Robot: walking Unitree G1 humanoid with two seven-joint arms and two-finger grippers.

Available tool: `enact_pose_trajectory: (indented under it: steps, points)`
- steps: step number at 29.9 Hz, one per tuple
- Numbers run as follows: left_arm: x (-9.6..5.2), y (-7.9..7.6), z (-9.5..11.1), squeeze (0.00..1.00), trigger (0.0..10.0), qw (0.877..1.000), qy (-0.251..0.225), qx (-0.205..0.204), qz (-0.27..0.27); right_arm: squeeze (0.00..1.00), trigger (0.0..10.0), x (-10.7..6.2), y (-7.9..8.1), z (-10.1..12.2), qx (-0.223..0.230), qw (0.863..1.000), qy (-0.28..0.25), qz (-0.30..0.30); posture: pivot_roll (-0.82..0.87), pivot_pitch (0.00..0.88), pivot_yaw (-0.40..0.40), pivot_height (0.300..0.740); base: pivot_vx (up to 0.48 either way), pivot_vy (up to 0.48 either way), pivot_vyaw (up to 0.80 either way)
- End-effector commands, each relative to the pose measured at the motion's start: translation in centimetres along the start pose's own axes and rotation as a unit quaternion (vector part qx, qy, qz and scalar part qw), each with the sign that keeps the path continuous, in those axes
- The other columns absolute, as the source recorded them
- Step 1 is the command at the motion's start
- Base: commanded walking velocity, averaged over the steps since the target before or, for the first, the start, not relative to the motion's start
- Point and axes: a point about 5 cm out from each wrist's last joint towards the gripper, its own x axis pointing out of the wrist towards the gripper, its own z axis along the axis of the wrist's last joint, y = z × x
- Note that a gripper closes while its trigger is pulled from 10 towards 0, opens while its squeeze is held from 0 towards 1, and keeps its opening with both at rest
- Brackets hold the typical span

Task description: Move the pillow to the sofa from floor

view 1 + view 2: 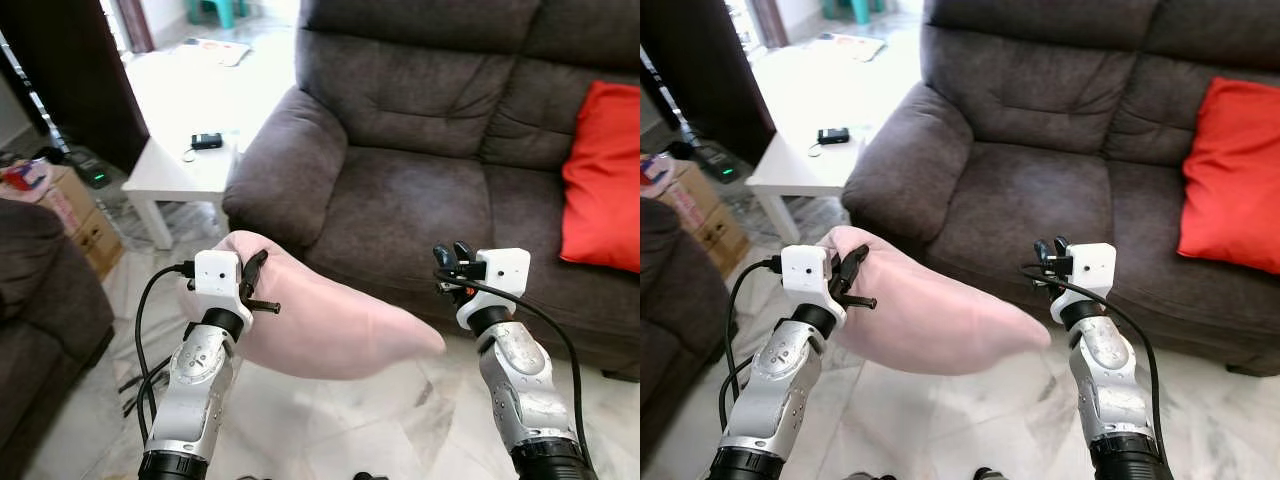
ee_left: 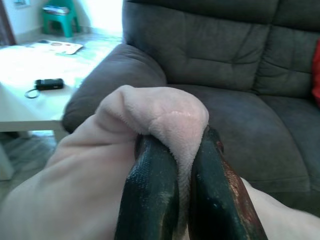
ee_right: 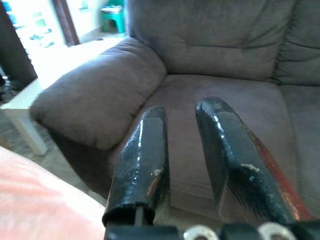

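Observation:
A pale pink pillow [image 1: 320, 320] hangs above the marble floor, just in front of the dark grey sofa [image 1: 420, 210]. My left gripper [image 1: 256, 272] is shut on the pillow's upper corner; in the left wrist view the pink fabric [image 2: 165, 115] is pinched between the two black fingers [image 2: 150, 200]. My right gripper [image 1: 452, 258] is raised beside the pillow's far tip, apart from it, and holds nothing. Its fingers [image 3: 145, 155] stand slightly apart, pointing at the sofa seat [image 3: 200, 100].
A red cushion [image 1: 603, 175] leans at the sofa's right end. A white side table [image 1: 185, 165] with a small black device [image 1: 207, 141] stands left of the sofa arm [image 1: 280, 160]. Cardboard boxes [image 1: 75, 215] and another dark seat [image 1: 40, 300] are at the far left.

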Motion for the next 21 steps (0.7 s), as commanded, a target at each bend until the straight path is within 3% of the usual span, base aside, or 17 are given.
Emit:
enact_pose_trajectory:
  steps: [1, 21]
  points:
    - [0.57, -0.19, 1.66, 0.0, 10.0, 0.999, -0.039, 0.017, -0.007, 0.0, 10.0, -0.06, -0.38, -0.24, -0.001, 1.0, 0.009, -0.008, -0.03, 0.116, -0.025, 0.74, 0.0, 0.0, -0.8]
    - [0.54, -0.16, 1.54, 0.0, 10.0, 0.999, -0.035, 0.027, -0.006, 0.0, 10.0, 0.07, -0.32, -0.28, -0.004, 1.0, 0.013, -0.005, -0.03, 0.118, -0.025, 0.74, 0.0, -0.192, -0.8]
